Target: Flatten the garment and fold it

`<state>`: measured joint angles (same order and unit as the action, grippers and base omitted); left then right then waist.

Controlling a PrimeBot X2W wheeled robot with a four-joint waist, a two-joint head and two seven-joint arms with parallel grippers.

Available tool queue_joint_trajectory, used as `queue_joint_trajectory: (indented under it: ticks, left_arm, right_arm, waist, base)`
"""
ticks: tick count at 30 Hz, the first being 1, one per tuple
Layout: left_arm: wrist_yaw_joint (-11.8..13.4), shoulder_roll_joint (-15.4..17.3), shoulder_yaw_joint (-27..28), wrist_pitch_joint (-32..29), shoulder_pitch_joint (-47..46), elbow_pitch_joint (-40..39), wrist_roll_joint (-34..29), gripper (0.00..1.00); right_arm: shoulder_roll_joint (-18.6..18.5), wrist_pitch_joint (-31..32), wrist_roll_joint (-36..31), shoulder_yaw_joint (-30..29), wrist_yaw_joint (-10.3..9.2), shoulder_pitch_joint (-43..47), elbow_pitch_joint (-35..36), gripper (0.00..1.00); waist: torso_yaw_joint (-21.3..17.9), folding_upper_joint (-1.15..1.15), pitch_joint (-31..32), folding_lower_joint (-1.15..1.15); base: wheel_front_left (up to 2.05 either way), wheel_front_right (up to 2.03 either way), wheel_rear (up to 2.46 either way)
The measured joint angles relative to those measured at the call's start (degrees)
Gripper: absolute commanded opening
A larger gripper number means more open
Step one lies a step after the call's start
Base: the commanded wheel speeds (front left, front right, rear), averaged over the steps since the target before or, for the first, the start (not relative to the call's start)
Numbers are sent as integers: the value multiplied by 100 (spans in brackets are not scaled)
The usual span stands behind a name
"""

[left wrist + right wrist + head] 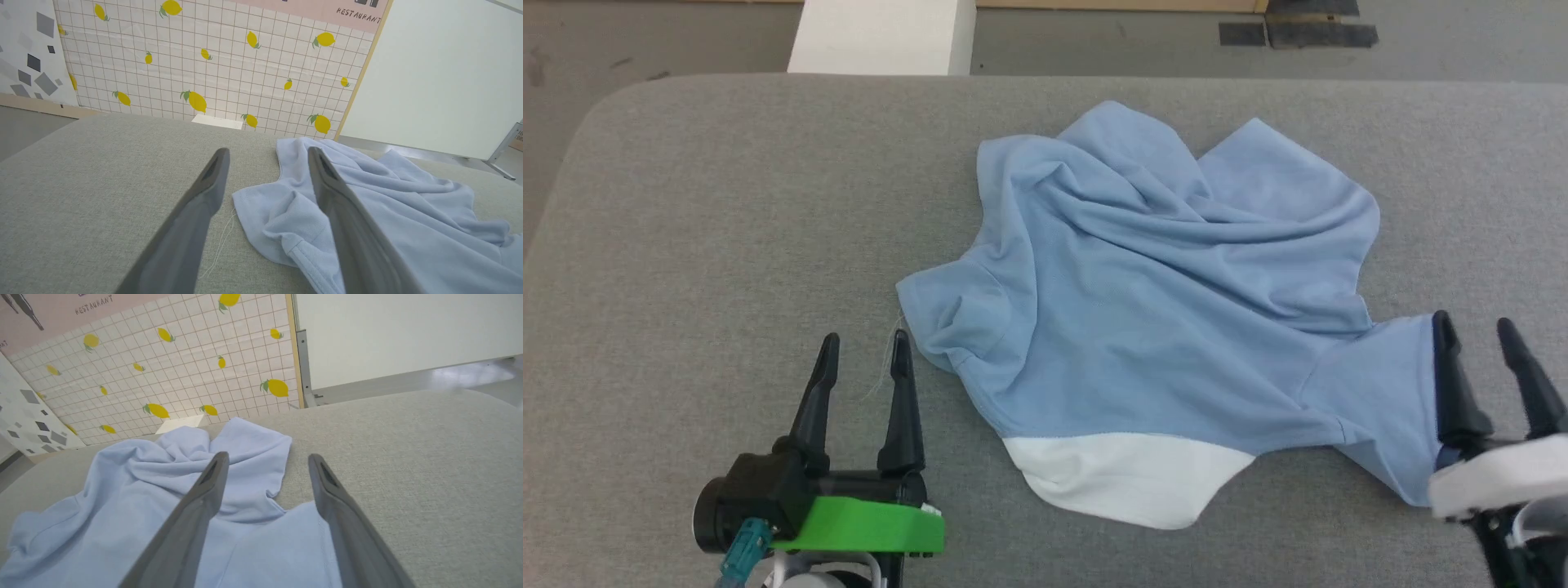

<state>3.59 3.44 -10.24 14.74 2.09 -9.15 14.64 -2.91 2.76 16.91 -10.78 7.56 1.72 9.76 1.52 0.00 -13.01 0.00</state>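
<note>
Closely flanking the garment (1143,327)

Crumpled right of centre on the grey surface (727,204). Just beside one sleeve with the left pincer (864,339), over the other's edge with the right pincer (1473,322): nearer there. Spread wide both sides, gripping nothing.

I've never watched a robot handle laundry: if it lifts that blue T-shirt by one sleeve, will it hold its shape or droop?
Probably droops: the T-shirt lies in soft, deep wrinkles. It likely feels light, being thin knit. Pushed, it would probably bunch rather than slide; the grey surface looks rough-woven.
</note>
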Motion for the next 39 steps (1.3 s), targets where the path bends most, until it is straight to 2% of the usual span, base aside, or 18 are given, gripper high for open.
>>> queue_joint_trajectory:
  ticks: [6,10,17,22,23,25,31,36,39]
  left_arm:
    - [-111,-27,-97,0,-83,78,-10,100]
    - [-153,-34,-156,0,-179,131,-11,100]
    - [-151,-37,-186,1,-192,177,-10,100]
    - [-153,-37,-208,1,-242,197,-10,100]
    - [-153,-37,-209,1,-260,202,-10,100]
    - [-155,-37,-204,1,-291,214,-11,100]
    - [-157,-38,-126,2,-331,212,-11,100]
    - [-157,-40,-126,4,-354,179,-7,100]
    - [-158,-41,-151,4,-378,187,-1,100]
  right_arm:
    - [-93,2175,-271,-603,-1,-367,-174,100]
    - [-200,3087,-397,-784,0,-370,-238,100]
    - [-145,3598,-349,-860,0,-299,-417,100]
    - [-143,3492,-330,-860,0,-282,-655,100]
    - [-142,3439,-310,-884,1,-294,-682,40]
    - [-137,3338,-276,-903,2,-321,-721,0]
    - [-112,3199,-158,-600,-1,-443,-580,0]
    - [-114,3173,96,-35,0,-848,-62,0]
    - [-233,3177,160,23,0,-1090,89,0]
  waist:
    - [-40,0,-253,0]
    - [6,0,-387,0]
    - [153,0,-524,0]
    - [218,0,-618,0]
    - [228,0,-637,0]
    - [238,0,-663,0]
    - [158,0,-670,0]
    - [14,0,-662,0]
    - [-70,0,-676,0]
  base:
    - [0,0,0]
    - [0,0,0]
    - [0,0,0]
    - [0,0,0]
    - [0,0,0]
    - [0,0,0]
    - [0,0,0]
    - [0,0,0]
    - [0,0,0]
